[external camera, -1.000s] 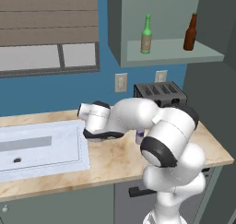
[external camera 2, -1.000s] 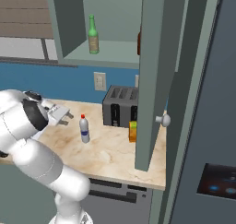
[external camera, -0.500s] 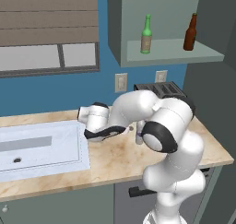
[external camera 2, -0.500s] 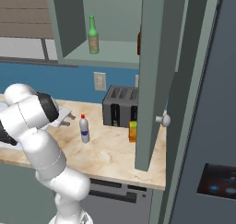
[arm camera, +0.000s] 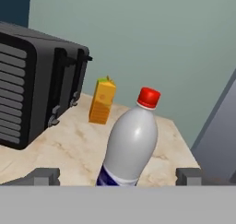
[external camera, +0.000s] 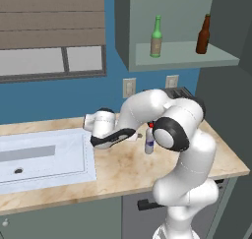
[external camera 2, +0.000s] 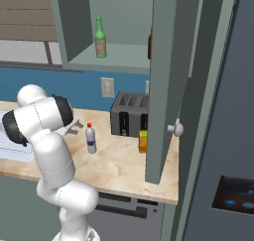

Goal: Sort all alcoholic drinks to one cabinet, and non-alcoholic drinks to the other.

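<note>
The grey-green wall cabinet (external camera: pixel 182 61) stands open above the beige marbled surface (external camera: pixel 123 166), and its tall door (external camera 2: pixel 166 76) swings out toward the right base view. On its shelf stand both alcoholic drinks: the slim green glass bottle with a beige label (external camera: pixel 156 36) and, well apart from it, the slim dark brown glass bottle (external camera: pixel 202 34), which in the right base view sits half hidden behind the door edge. By my reading that half of the sorting is done.

The black slotted toaster (external camera 2: pixel 130 120) sits against the blue wall on the surface. Just beside it, near the foot of the open door, stands the small orange carton (external camera 2: pixel 143 141), upright.

The white plastic bottle with a red cap and blue label (arm camera: pixel 131 144) stands upright on the surface in front of the toaster, apart from the carton. The claw (arm camera: pixel 117 176) is levelled at it with its jaws spread wide and released, both tips still short of the bottle, neither seen touching it.

So both non-alcoholic drinks are left: this bottle looks like the next to be taken, the carton after it. The other cabinet, where they should go, I cannot make out.
</note>
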